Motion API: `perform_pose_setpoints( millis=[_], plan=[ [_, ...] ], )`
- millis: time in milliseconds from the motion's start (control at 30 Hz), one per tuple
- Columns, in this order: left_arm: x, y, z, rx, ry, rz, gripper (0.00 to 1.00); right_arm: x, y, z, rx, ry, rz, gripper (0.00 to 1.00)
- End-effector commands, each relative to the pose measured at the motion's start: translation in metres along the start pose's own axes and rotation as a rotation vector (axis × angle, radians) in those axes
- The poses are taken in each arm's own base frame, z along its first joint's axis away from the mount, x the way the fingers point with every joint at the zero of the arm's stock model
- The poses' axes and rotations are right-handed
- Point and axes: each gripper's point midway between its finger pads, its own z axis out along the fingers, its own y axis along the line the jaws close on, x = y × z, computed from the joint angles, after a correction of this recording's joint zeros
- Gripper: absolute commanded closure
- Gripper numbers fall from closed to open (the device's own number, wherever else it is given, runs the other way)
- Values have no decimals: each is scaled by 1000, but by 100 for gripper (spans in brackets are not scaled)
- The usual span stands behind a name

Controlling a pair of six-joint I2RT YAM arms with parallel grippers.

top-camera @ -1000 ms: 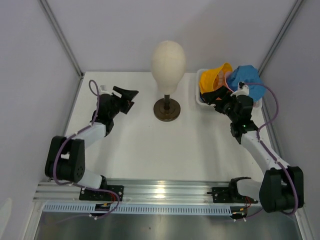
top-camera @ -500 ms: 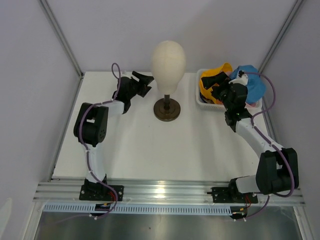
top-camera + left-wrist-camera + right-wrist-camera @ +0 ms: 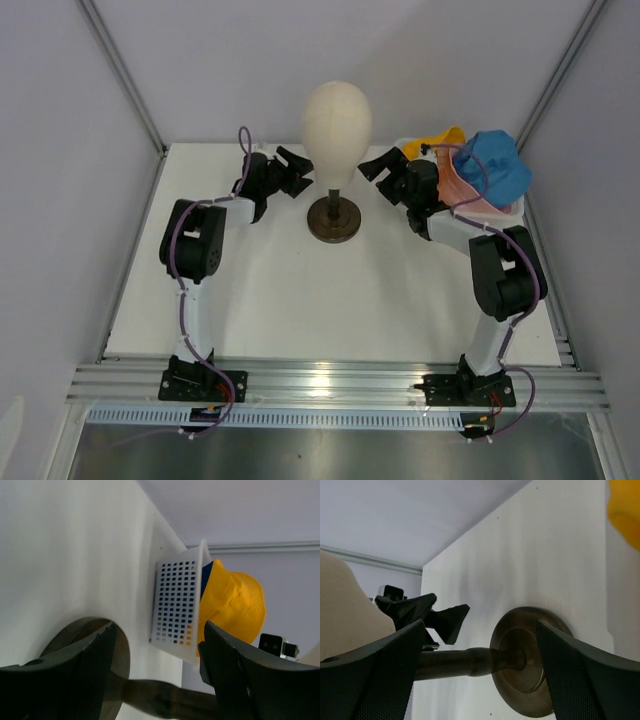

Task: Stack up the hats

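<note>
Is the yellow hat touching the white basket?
Touching. The left wrist view shows the yellow hat sitting in the white basket, its cloth rising above the rim.

Blocked at centre by head (image 3: 337, 120) on base (image 3: 334, 219), hemmed by left gripper (image 3: 296, 172) at 10 o'clock, right gripper (image 3: 382, 166) and basket (image 3: 175, 605) at 2. Open toward 6 over table (image 3: 330, 300).

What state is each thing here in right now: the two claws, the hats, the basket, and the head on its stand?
Left gripper: open, empty, beside the stand's post.
Right gripper: open, empty, on the post's other side.
Mannequin head: upright on its round base, bare.
Yellow hat: in the basket, bulging past its rim.
Sky blue hat: heaped on top of the pile.
Pink hat: under the sky blue one.
White basket: holding the hats.
</note>
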Motion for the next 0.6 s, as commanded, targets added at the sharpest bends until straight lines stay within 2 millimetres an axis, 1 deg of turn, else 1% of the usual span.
perform_pose_setpoints(
  millis=[0, 67, 100, 133, 167, 233, 267, 300, 367, 400, 433, 467, 500, 533, 567],
  plan=[
    [19, -15, -14, 35, 62, 68, 27, -10, 27, 10, -65, -53, 55, 6],
    [29, -18, -14, 34, 87, 95, 27, 4, 25, 17, -72, -28, 65, 6],
    [39, -19, -14, 21, 108, 117, 27, 13, 29, 19, -80, -13, 66, 6],
    [43, -19, -14, 16, 112, 126, 27, 23, 23, 24, -67, 4, 63, 6],
    [50, -21, -14, 17, 124, 133, 27, 26, 28, 28, -79, 10, 58, 7],
    [59, -23, -16, 43, 141, 132, 26, 42, 24, 33, -70, 60, 63, 7],
    [66, -22, -19, 53, 149, 126, 27, 46, 27, 34, -79, 74, 66, 7],
    [68, -25, -20, 59, 155, 122, 27, 47, 26, 34, -76, 76, 67, 7],
    [75, -28, -24, 83, 167, 131, 29, 56, 25, 32, -73, 93, 63, 7],
    [82, -18, -28, 65, 178, 129, 30, 59, 26, 31, -77, 100, 61, 7],
    [83, -24, -31, 80, 177, 142, 30, 65, 30, 29, -87, 112, 51, 7],
    [87, -25, -33, 81, 182, 149, 30, 69, 31, 26, -87, 123, 46, 7],
    [93, -15, -38, 61, 190, 150, 29, 73, 33, 24, -92, 130, 39, 7],
    [92, -22, -43, 75, 181, 161, 29, 81, 35, 22, -95, 142, 25, 7],
    [92, -23, -45, 76, 167, 164, 29, 85, 36, 20, -96, 147, 18, 7]
  ],
)
